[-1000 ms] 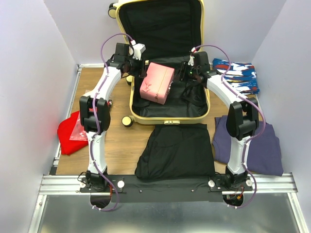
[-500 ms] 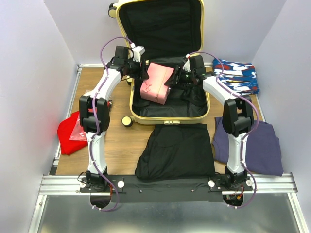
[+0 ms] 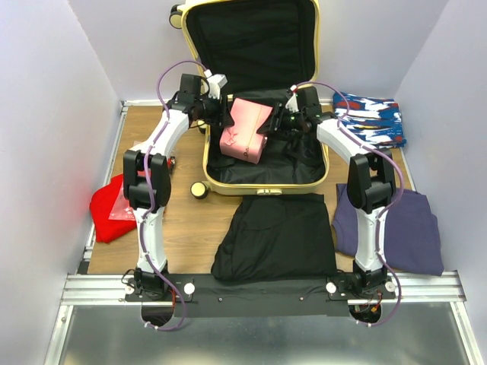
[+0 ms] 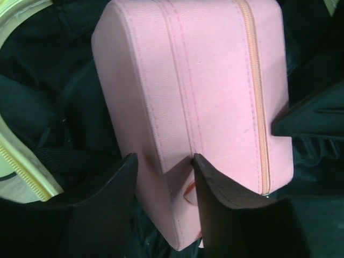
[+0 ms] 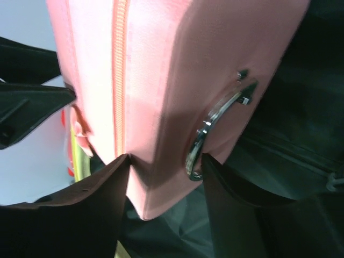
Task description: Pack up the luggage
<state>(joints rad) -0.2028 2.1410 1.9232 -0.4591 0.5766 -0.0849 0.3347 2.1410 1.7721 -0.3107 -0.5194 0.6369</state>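
Observation:
The luggage (image 3: 228, 188) lies open at the back middle, pale yellow with black lining, its lid upright. A pink pouch (image 3: 245, 131) hangs tilted over its bottom half. My left gripper (image 3: 225, 115) is shut on the pouch's left end. In the left wrist view its black fingers (image 4: 215, 188) pinch a corner of the pouch (image 4: 204, 80) beside the luggage rim (image 4: 21, 166). My right gripper (image 3: 268, 123) is closing on the opposite end. There the right gripper (image 5: 166, 158) closes on the pouch (image 5: 161, 64), one finger against its metal ring handle (image 5: 215, 129).
A folded black garment (image 3: 274, 236) lies in front of the luggage. A purple garment (image 3: 403, 228) sits at the right, a blue patterned cloth (image 3: 373, 118) at the back right, a red cloth (image 3: 114, 205) at the left. A small round wheel sticks out by the luggage's front left corner.
My right gripper moved left from beside the pouch and is closing on its right end. The left gripper stayed on the pouch and shifted slightly.

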